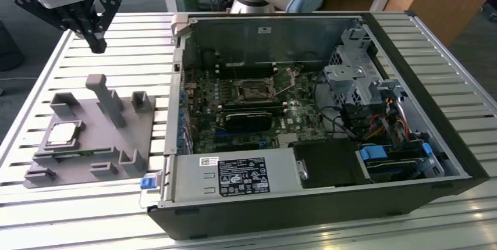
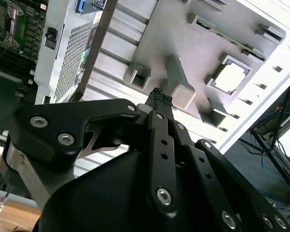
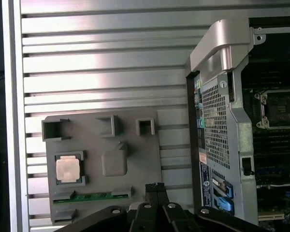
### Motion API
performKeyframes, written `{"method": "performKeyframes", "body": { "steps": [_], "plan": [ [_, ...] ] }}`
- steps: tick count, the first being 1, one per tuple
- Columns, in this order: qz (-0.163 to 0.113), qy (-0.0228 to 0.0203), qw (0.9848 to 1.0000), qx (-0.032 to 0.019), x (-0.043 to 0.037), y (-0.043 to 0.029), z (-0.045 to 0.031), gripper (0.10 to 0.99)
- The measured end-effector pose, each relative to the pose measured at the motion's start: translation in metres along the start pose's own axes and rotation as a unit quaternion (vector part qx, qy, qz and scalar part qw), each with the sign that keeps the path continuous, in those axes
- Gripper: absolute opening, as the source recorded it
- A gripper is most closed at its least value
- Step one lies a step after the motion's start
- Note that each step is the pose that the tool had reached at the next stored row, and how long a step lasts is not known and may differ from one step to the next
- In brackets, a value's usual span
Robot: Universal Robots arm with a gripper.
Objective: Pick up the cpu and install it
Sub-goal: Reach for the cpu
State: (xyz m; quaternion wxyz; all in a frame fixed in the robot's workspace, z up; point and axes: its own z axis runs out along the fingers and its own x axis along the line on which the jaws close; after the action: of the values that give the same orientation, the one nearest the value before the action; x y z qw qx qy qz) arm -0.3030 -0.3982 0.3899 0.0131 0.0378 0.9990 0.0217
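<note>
The cpu (image 1: 62, 135) lies flat in a square pocket of the grey tray (image 1: 74, 165) on the exterior view's left, silvery top up. Both wrist views show it too, the cpu (image 3: 68, 169) and cpu (image 2: 230, 78) sitting in the tray (image 3: 135, 159). My gripper (image 1: 96, 45) hangs high above the slatted table beyond the tray, well away from the chip. Its fingertips (image 2: 159, 98) are pressed together with nothing between them, so the gripper (image 3: 154, 186) is shut and empty. The black socket frame (image 1: 252, 90) sits on the motherboard inside the open computer case.
The open case (image 1: 311, 203) fills the exterior view's middle and right, its metal wall (image 3: 222, 96) rising beside the tray. A tall grey post (image 1: 109, 102) and several blocks stand on the tray. A green memory stick (image 3: 92, 196) lies in a tray slot.
</note>
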Motion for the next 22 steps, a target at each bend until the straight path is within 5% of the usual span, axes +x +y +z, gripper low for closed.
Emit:
{"method": "performKeyframes", "body": {
  "steps": [22],
  "plan": [
    [0.000,0.0000,1.0000,0.0000,0.0236,-0.0018,0.0002,0.106]
  ]
}}
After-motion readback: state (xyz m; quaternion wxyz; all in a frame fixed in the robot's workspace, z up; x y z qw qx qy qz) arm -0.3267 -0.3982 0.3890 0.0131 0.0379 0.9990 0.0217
